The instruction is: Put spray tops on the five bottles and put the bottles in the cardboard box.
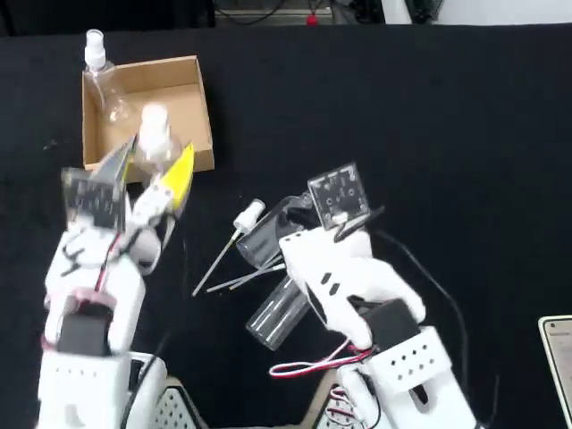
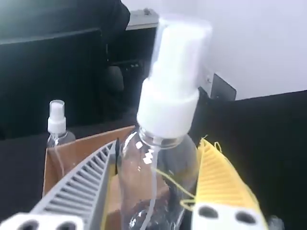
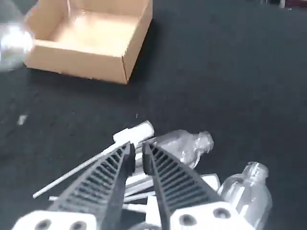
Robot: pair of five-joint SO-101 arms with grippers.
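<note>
In the high view, a cardboard box (image 1: 198,107) is seen at the far left of the black table (image 1: 429,134). A capped bottle (image 1: 103,80) stands upright in the box's far left corner. The left gripper (image 1: 161,148) is held at the near edge of the box, its grey and yellow fingers clamped on a held bottle (image 1: 156,141) fitted with a white top. The right arm (image 1: 349,286) is placed at the middle of the table, over a cluster of loose parts: a loose spray top (image 1: 248,215) with its thin tube, and an open bottle (image 1: 275,315) lying on its side.

In the left wrist view, the held bottle (image 2: 160,167) is gripped upright between the left gripper's (image 2: 158,143) fingers, just above the cardboard box (image 2: 76,148). The capped bottle (image 2: 57,130) is seen standing farther back in the box.

In the right wrist view, the right gripper (image 3: 136,152) is shown with its black fingers almost together, a narrow slit left between them, above the loose spray top (image 3: 135,134). A bare bottle (image 3: 184,145) and a second bare bottle (image 3: 247,194) lie just beside the fingers. The cardboard box (image 3: 136,43) is seen well apart.
</note>
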